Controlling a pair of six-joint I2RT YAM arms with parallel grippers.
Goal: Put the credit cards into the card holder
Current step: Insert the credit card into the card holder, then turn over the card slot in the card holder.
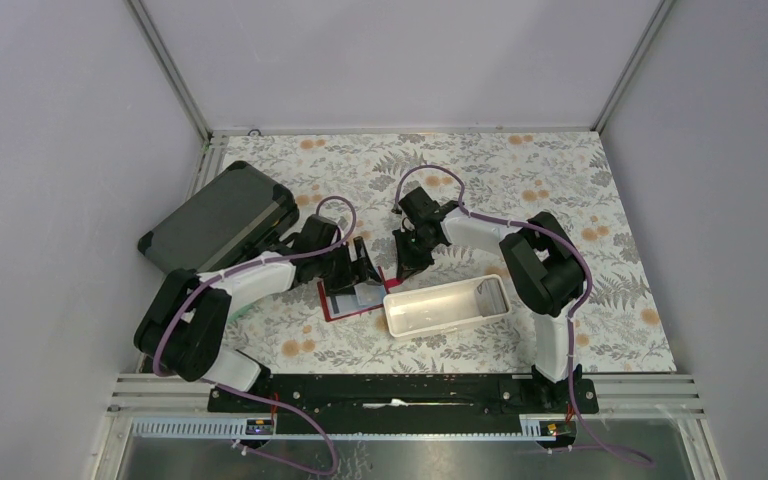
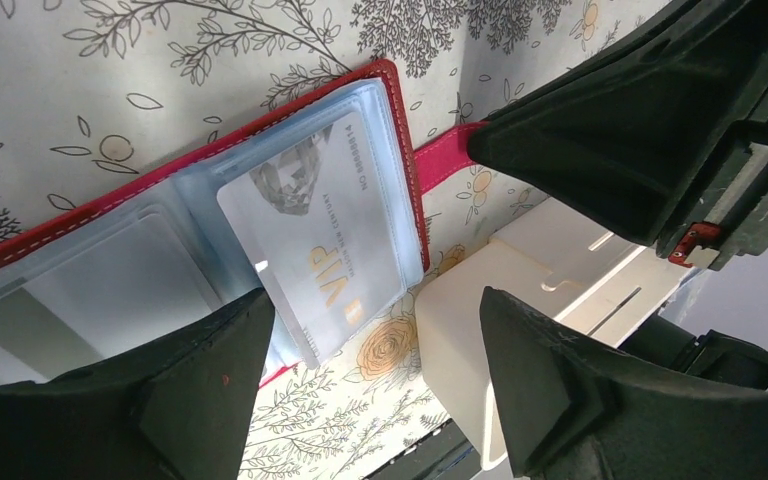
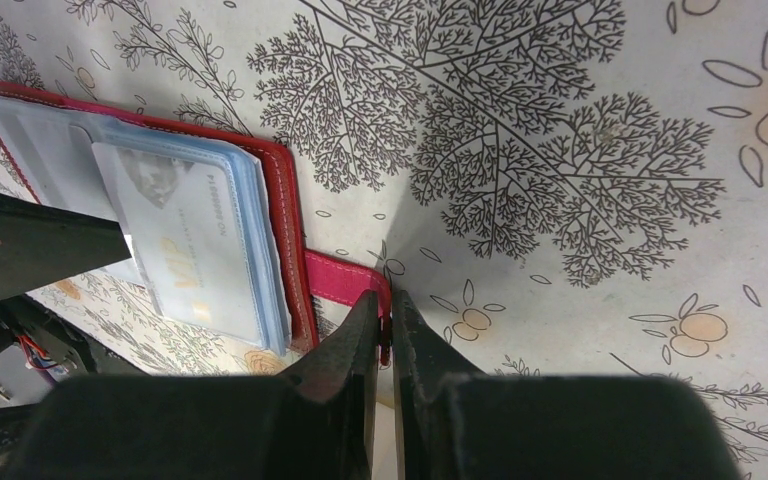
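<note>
The card holder (image 1: 332, 308) lies open on the floral mat, its clear sleeves facing up (image 2: 80, 215) (image 3: 282, 200). A white credit card (image 2: 310, 240) marked VIP sits partly inside the top sleeve, and its lower corner sticks out past the sleeve edge (image 3: 185, 240). My left gripper (image 2: 375, 370) hangs open just above that corner, with one fingertip (image 2: 245, 330) close beside the card's edge and nothing between the jaws. It sits over the holder's right half (image 1: 365, 272). My right gripper (image 3: 387, 312) is shut on the holder's red strap tab (image 3: 345, 278), pinning it at the holder's right side (image 1: 403, 265).
A long white tray (image 1: 440, 290) lies right of the card holder, close under my left gripper (image 2: 480, 310). A big dark grey hard case (image 1: 222, 217) sits at the back left. Metal frame rails border the mat.
</note>
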